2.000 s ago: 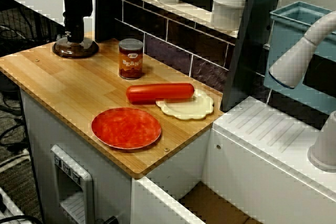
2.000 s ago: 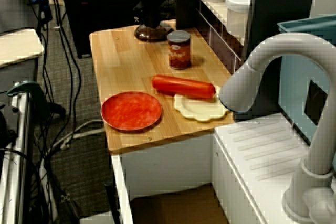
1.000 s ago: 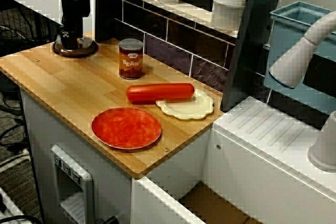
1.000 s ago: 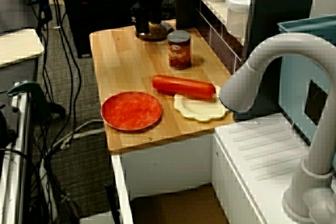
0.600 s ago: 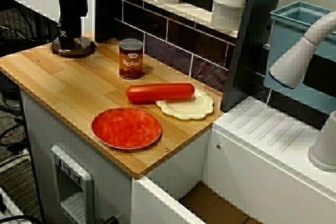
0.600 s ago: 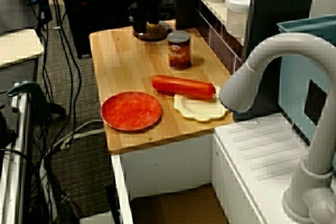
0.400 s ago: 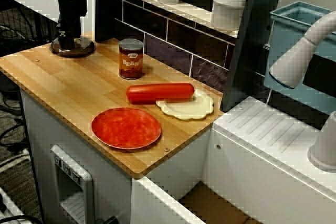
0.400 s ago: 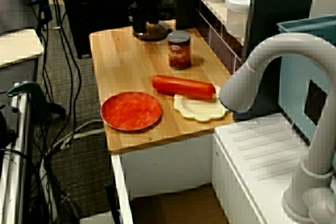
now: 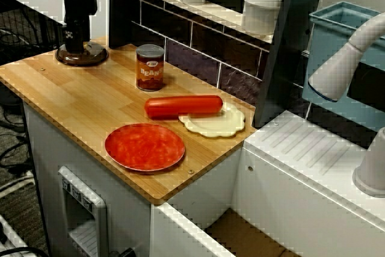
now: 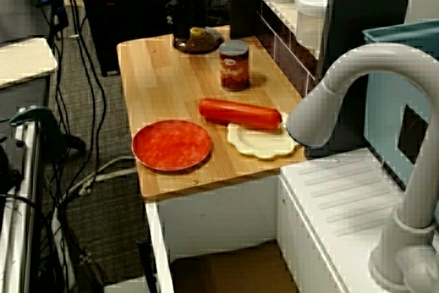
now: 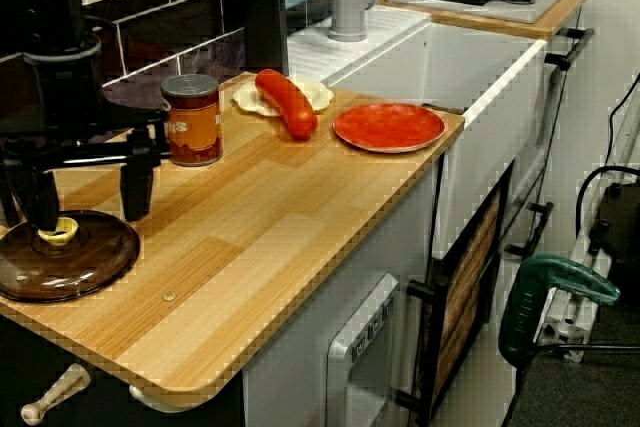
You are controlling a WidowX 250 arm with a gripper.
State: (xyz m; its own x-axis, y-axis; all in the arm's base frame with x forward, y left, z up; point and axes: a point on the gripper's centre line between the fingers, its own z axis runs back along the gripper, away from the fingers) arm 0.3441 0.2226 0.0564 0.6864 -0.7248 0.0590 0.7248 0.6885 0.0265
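– Lid (image 11: 80, 262) pos.?
– Brown glass lid w/ yellow knob (image 11: 57, 234) lies flat on the wooden counter (image 11: 260, 237). It sits at the counter's end, well apart from the other items.
– Gripper pos.?
– Black gripper (image 11: 88, 197) stands approx. vertical over the lid. In the view from the counter end, one finger (image 11: 38, 202) is down just beside the knob. Contact w/ the knob: can't tell from here. The other finger (image 11: 137, 187) hangs on the can side, above the lid's rim.
– Jaw state?
– Released and spread wide, w/ nothing grasped between them. The knob is off-centre in the gap, next to the one finger.
– Confirmed in the other views?
– Partly. The front view shows the gripper directly above the lid, but the finger gap isn't readable there. In the view over the faucet the gripper is too dark to tell.
– Adjacent items?
– Bean can (image 11: 191, 119) is upright, near the lid but apart from it. Red sausage (image 11: 286, 102) lies further along, one end resting on a cream scalloped plate (image 11: 318, 95). Red plate (image 11: 389, 126) is near the front edge, just beside the sausage, not touching.
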